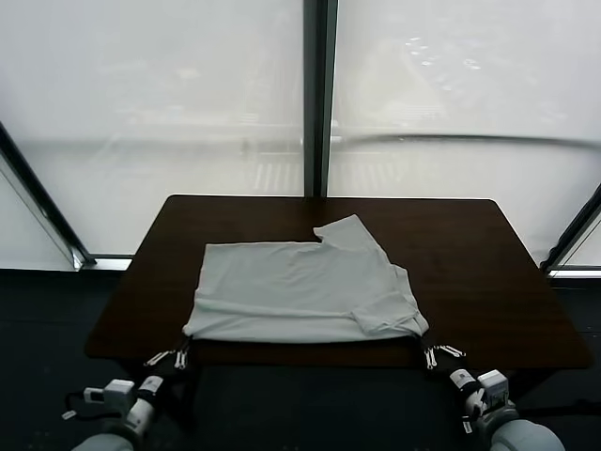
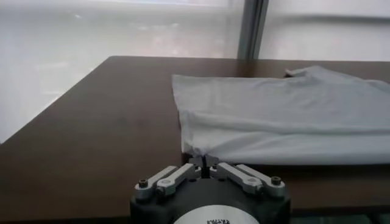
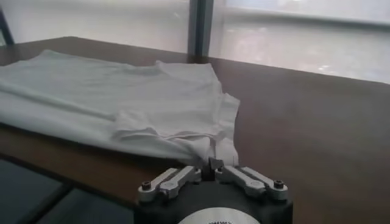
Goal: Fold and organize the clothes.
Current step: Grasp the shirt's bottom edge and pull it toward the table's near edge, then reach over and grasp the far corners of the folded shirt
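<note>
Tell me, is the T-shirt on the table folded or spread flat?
Partly folded. The T-shirt lies doubled over on the table, layered edges showing at its near side, where the left gripper and right gripper release its corners.

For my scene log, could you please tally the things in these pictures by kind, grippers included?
T-shirts: 1, the pale T-shirt, partly folded.
Tables: 1, the dark brown table.
Grippers: 2, the left gripper and the right gripper, each releasing a near corner of the shirt.
Total: 4
</note>
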Robot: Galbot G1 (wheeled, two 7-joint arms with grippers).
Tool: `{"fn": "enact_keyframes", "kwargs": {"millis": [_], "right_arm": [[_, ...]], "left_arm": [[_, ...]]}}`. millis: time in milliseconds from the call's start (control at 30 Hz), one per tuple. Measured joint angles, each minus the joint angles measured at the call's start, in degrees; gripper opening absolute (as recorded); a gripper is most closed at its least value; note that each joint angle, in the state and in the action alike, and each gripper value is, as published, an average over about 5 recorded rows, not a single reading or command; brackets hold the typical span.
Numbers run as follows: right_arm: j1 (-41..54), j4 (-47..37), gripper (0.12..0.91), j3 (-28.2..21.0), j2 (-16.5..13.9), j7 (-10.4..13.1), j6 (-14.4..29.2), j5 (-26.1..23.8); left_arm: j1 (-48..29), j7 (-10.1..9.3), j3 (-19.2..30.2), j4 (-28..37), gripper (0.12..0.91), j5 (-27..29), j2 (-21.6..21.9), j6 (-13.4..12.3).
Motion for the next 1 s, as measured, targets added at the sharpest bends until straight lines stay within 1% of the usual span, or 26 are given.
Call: {"fn": "enact_keyframes", "kwargs": {"millis": [67, 100, 167, 233, 333, 467, 633, 700, 833, 1000], "right_arm": [[-0.28, 0.73, 0.906, 0.37, -0.51, 0.04, -0.01, 0.59], [-0.25, 1.10, 0.906, 0.58, -0.74, 0.12, -0.06, 1.13], [0.26, 1.70, 0.907, 1.02, -1.10, 0.38, -0.27, 2.64], [1.44, 1.98, 0.907, 1.39, -1.31, 0.76, -0.68, 4.62], [5.06, 1.44, 0.907, 1.19, -1.24, 1.44, -1.84, 7.64], [13.36, -1.09, 0.907, -0.97, -0.34, 2.55, -4.93, 10.56], [26.73, -7.41, 0.907, -6.22, 1.87, 4.30, -10.50, 14.28], [32.25, -10.82, 0.907, -8.72, 2.87, 4.89, -12.30, 15.48], [42.18, -18.25, 0.907, -13.54, 4.91, 5.28, -13.88, 16.09], [52.26, -26.92, 0.907, -18.85, 7.61, 5.46, -15.18, 16.14]], "left_arm": [[0.58, -0.47, -0.49, -0.51, 0.830, -0.05, 0.34, 0.64], [0.78, -0.62, -0.81, -0.75, 0.864, -0.17, 0.55, 0.98], [0.81, -0.85, -1.66, -1.27, 0.896, -0.93, 1.04, 1.80], [0.18, -1.18, -2.75, -1.69, 0.903, -2.71, 1.81, 2.73], [-2.09, -2.08, -3.86, -1.83, 0.906, -6.94, 3.45, 4.11], [-7.50, -4.44, -3.15, -0.73, 0.907, -13.52, 6.52, 6.22], [-17.71, -8.19, 0.71, 3.41, 0.907, -21.32, 10.74, 9.44], [-22.54, -9.05, 2.84, 6.08, 0.907, -23.73, 12.04, 10.24], [-32.13, -9.35, 8.07, 12.57, 0.907, -27.14, 13.47, 11.19], [-42.85, -9.56, 14.11, 20.92, 0.907, -32.42, 13.03, 13.31]]}}
